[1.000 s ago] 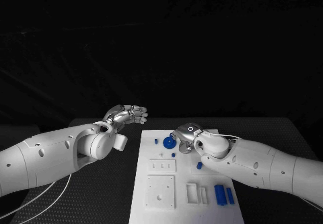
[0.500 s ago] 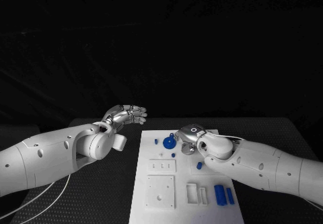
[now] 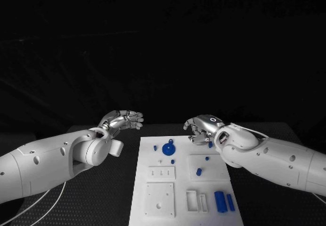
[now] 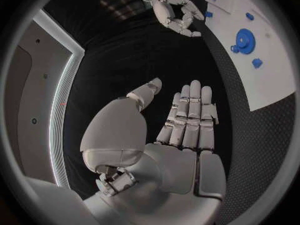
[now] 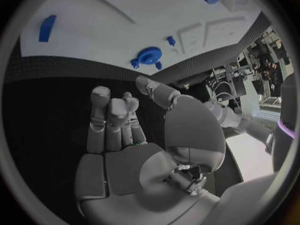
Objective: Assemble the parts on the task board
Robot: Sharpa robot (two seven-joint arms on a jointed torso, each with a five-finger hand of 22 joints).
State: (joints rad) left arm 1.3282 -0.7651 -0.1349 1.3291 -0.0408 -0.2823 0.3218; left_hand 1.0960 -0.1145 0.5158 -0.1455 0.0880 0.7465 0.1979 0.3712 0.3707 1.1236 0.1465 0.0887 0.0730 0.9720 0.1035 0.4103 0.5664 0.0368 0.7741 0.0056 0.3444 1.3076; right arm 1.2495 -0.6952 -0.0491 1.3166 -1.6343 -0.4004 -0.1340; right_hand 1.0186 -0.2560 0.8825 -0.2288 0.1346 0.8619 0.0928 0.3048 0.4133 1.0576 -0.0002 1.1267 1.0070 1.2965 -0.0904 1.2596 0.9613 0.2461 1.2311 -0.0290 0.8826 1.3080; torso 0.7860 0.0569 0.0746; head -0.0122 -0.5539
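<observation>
Task board point(image 3: 155, 190): white plate, lower centre of the head view.

Blue gear point(image 3: 167, 149): flat on the board's upper left area, free of both hands; small blue pegs point(image 3: 199, 172) near it, two blue cylinders point(image 3: 220, 201) at lower right.

Right hand point(image 3: 202, 129): raised at the board's upper right edge, fingers loosely curled, nothing in them. A second ago it sat low over the gear; it has since let go and lifted clear. Judged: gear placement done, next part due.

Left hand point(image 3: 124, 119): upper left of the board, fingers straight and apart, nothing held, pose unchanged.

The whole head view has shifted slightly: camera movement.
</observation>
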